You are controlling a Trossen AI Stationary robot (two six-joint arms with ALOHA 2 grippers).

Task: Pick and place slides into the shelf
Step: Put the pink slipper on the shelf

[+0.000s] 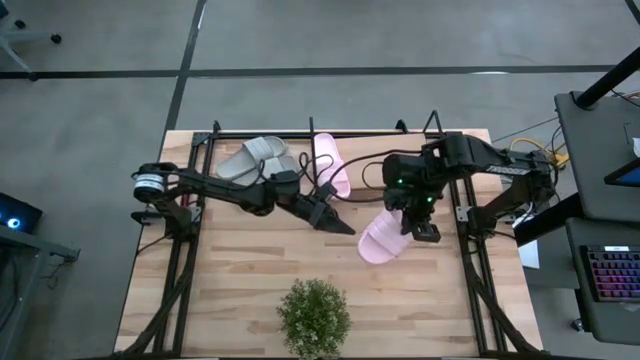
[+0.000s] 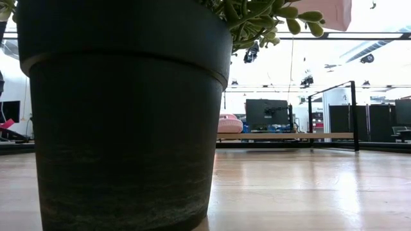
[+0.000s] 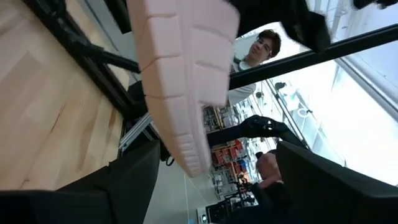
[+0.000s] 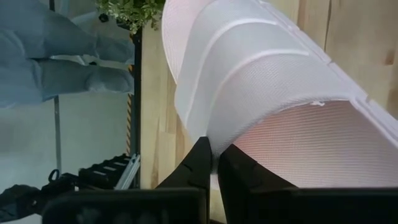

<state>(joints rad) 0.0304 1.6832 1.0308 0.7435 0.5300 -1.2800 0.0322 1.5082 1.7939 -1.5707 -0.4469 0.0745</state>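
Right gripper point(image 1: 424, 232) clamped on pink slide point(image 1: 383, 238), lifted mid-table — left gripper point(image 1: 345, 227) fingers apart, empty. Next: carry to shelf point(image 1: 400, 137) at far edge.

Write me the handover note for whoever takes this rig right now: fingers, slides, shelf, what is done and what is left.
Right gripper: fingers shut on the strap of a pink slide, which it holds above the table.
Left gripper: fingers open, empty, mid-table beside that slide.
Shelf: grey pair and the other pink slide already on it.
Done: three of four placed.
Left: set the held pink slide on the shelf's free right end.
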